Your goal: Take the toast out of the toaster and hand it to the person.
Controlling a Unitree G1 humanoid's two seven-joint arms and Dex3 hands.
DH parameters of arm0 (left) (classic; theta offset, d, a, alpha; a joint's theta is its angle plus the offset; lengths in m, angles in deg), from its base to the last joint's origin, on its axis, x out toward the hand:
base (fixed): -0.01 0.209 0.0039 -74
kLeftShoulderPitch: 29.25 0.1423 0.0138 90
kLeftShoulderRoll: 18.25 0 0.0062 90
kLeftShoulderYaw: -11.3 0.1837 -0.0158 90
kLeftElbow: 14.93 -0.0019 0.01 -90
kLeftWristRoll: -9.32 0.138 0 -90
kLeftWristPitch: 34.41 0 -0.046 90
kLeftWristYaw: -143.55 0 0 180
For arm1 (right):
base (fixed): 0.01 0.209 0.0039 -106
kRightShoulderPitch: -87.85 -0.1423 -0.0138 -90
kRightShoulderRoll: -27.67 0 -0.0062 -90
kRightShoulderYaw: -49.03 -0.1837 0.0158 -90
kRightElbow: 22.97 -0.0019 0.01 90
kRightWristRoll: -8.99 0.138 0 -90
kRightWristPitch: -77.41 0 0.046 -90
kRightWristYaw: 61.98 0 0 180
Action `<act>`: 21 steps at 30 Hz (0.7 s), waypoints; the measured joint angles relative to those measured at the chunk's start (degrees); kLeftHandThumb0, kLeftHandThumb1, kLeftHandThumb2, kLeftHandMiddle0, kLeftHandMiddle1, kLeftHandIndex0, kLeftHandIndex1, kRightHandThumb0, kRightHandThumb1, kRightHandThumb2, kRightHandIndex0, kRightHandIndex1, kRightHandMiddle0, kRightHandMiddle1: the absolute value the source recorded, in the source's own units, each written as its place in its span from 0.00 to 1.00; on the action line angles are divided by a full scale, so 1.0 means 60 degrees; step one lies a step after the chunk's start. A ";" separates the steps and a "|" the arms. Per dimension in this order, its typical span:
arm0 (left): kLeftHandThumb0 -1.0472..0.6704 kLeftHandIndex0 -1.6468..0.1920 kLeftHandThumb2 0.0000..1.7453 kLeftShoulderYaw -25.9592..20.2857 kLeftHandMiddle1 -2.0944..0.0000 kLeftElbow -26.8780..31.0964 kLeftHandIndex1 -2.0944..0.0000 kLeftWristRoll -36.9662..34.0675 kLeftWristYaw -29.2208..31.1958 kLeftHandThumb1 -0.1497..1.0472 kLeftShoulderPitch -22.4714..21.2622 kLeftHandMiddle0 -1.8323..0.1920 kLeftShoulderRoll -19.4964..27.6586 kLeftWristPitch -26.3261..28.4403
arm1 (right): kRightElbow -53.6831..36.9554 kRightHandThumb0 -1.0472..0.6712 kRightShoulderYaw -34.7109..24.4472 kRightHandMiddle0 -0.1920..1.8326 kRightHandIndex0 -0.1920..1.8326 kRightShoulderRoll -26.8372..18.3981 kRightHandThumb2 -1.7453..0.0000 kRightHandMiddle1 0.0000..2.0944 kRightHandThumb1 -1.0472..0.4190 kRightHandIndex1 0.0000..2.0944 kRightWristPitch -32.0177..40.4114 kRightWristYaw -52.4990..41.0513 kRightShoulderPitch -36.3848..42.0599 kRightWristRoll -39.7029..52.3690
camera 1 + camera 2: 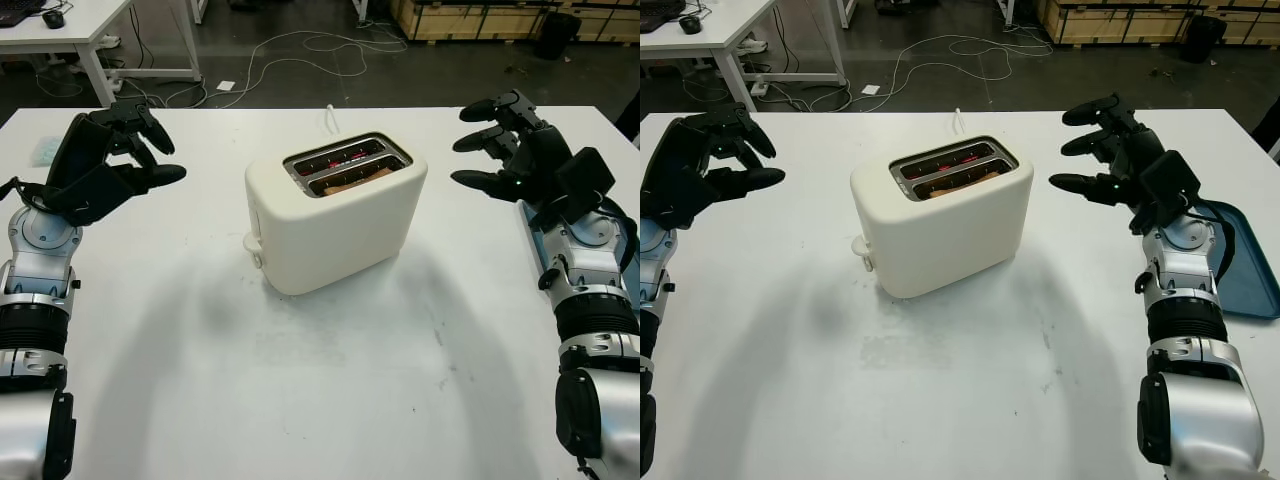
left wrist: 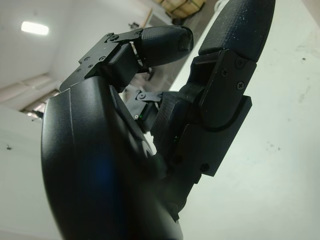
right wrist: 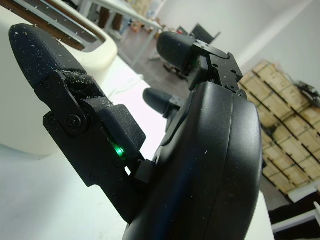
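White bench (image 1: 330, 400) is seen from the head views bearing a cream toaster (image 1: 335, 215), the toast (image 1: 360, 178) sunk in its nearer slot, flanked by the open, empty left hand (image 1: 105, 160) and right hand (image 1: 510, 145). From the wrist views, nothing is seen held in either hand's fingers (image 2: 165, 42). The toast is judged light, stiff and crumbly, best pinched gently by its top edge.

white table (image 1: 300, 400), blue tray (image 1: 1240, 260), floor cables (image 1: 290, 50)
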 measured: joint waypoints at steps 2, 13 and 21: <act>0.00 0.55 0.00 0.0000 0.28 0.0007 0.28 0.0000 0.0000 0.83 0.0000 0.57 0.0000 0.0002 | 0.0026 0.00 0.0000 0.12 0.09 0.0000 1.00 0.65 0.30 0.73 -0.0001 0.0000 0.0000 0.0000; 0.00 0.55 0.00 0.0000 0.28 0.0004 0.28 0.0001 -0.0001 0.83 0.0000 0.56 0.0000 -0.0008 | 0.0054 0.00 0.0000 0.12 0.09 0.0000 1.00 0.65 0.30 0.73 -0.0032 0.0005 0.0000 0.0000; 0.00 0.55 0.00 0.0000 0.28 0.0022 0.28 0.0001 -0.0002 0.83 0.0001 0.56 0.0000 0.0011 | 0.0103 0.00 -0.0008 0.12 0.09 0.0007 1.00 0.65 0.30 0.73 -0.0032 -0.0027 0.0000 0.0022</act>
